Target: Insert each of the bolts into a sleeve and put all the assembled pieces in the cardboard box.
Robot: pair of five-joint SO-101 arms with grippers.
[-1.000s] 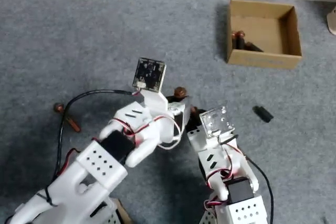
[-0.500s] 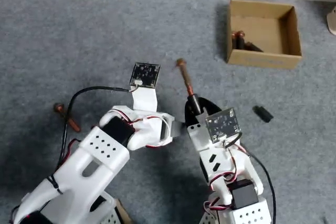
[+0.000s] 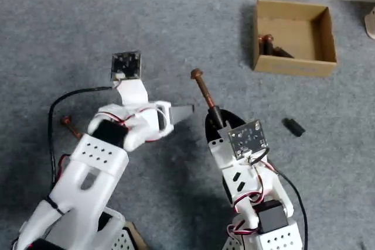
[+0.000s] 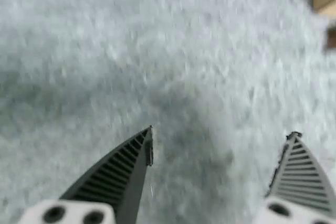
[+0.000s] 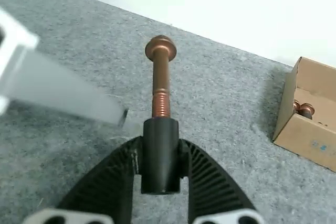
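My right jaws were clamped on a black sleeve point(image 5: 160, 153), one on each side of it. A copper bolt point(image 5: 160, 77) stood out of its far end. The threads entered the sleeve, and I could not see how deep they went. From above, the same sleeve point(image 3: 215, 115) and bolt point(image 3: 201, 88) lay slanted over the grey desk point(image 3: 70, 27). My own wrist camera covered the sleeve's near end there, and I could not tell whether the pair touched the desk.

My left jaws were apart, with the two dark fingertips point(image 4: 142, 150) wide of each other above blurred bare desk. One pale finger point(image 5: 63, 93) of that arm showed smeared in my right wrist view, just beside the sleeve.

The cardboard box point(image 3: 293, 65) sat at the far right of the desk, well apart from both arms. Inside it lay assembled pieces point(image 3: 268, 44), a copper head and a dark body. The box wall hid their lower parts, so I could not count them. In the right wrist view the box point(image 5: 302, 129) was cut off at the edge.

A loose sleeve point(image 3: 293, 127) lay between the box and my right arm. A loose bolt point(image 3: 71, 126) lay at the left, partly behind my left arm.
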